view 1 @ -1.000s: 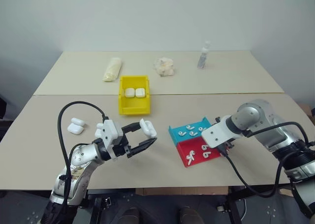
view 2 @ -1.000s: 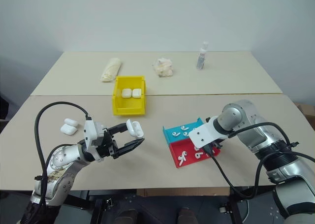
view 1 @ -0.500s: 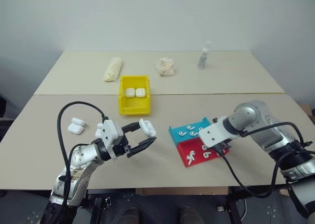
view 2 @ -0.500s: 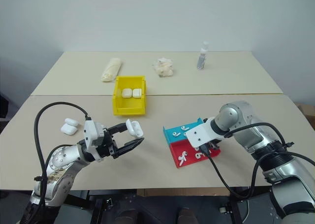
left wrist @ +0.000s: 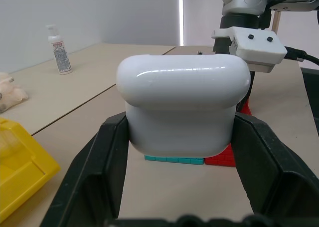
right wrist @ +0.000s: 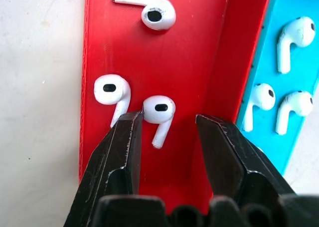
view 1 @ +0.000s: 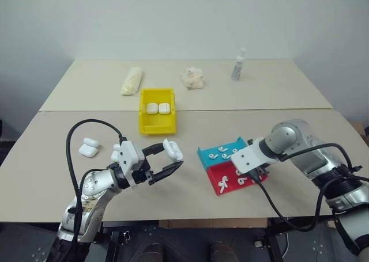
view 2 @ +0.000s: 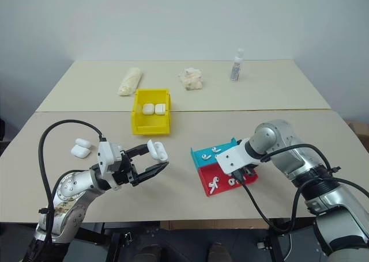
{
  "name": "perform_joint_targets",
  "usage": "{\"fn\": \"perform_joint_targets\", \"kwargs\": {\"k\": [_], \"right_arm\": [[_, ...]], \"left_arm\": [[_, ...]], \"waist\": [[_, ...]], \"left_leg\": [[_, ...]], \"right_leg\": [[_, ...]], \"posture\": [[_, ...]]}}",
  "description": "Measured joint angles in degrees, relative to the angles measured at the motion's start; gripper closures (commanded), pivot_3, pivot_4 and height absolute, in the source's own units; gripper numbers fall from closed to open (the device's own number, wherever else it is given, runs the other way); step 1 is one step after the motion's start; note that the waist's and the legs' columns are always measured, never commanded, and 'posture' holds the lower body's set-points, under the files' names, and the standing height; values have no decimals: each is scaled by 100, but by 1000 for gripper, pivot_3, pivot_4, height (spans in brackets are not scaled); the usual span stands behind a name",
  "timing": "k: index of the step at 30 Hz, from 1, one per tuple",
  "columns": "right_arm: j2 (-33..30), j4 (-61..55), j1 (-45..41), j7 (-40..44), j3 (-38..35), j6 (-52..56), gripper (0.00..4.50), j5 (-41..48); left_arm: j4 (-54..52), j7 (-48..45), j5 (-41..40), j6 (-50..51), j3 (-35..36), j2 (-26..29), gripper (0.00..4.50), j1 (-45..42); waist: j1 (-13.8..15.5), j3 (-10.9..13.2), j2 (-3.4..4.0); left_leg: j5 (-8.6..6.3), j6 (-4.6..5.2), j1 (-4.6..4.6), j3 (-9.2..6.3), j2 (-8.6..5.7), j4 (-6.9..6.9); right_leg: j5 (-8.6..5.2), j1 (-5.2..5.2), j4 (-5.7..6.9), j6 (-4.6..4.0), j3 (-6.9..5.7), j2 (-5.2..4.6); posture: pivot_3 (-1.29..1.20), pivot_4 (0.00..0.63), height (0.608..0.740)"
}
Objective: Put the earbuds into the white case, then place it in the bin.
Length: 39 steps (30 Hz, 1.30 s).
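**Case held aloft, fingers spread over the red tray**

Right gripper (right wrist: 167,124) points steeply down over the red tray (right wrist: 199,52), its two black fingers (right wrist: 124,147) parted, nothing between them gripped; one of the earbuds (right wrist: 159,112) lies on the tray floor in the gap, close to one fingertip, with a second earbud (right wrist: 112,90) just beside that finger and a third (right wrist: 147,10) further along the tray. Left gripper (view 1: 167,161) is clenched on the white case (view 1: 172,149), holding it above the table (view 1: 190,124) with its lid end up.

Seen from the head camera, the held case sits near table centre. At its 3 o'clock lie the red tray and, touching it, the blue tray (view 1: 214,148), which holds more earbuds. At 12 o'clock stands the yellow bin (view 1: 156,118) with two cases (view 1: 158,108) already inside. At 9 o'clock two more cases (view 1: 88,147) rest on the table. Along the far edge, from 11 to 1 o'clock, are a pale roll (view 1: 131,80), a crumpled cloth (view 1: 192,78) and a small bottle (view 1: 237,65).
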Motion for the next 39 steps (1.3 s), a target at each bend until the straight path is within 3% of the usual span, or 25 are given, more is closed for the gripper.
{"fn": "perform_joint_targets", "kwargs": {"k": [23,26,28,39], "right_arm": [[39,40,26,7,3,-279,2338,-24],[39,67,26,7,3,-318,2825,-24],[39,105,26,5,3,-337,3431,-24],[39,113,41,-20,3,-395,3431,-25]], "left_arm": [[-3,43,106,-4,1,33,1731,73],[-3,49,109,-12,1,33,1731,74],[-3,55,109,-12,1,33,1731,74],[-3,60,109,-12,2,34,1731,74]], "waist": [[-2,0,0],[-2,0,0],[-2,0,0],[-2,0,0]], "left_leg": [[0,0,0,-1,0,0],[0,0,0,-1,0,0],[0,0,0,0,0,0],[0,0,0,-1,0,0]], "right_leg": [[0,0,0,0,0,0],[0,0,0,0,0,0],[0,0,0,0,0,0],[0,0,0,0,0,0]], "posture": [[0,150,740],[0,150,740],[0,150,740],[0,150,740]]}}
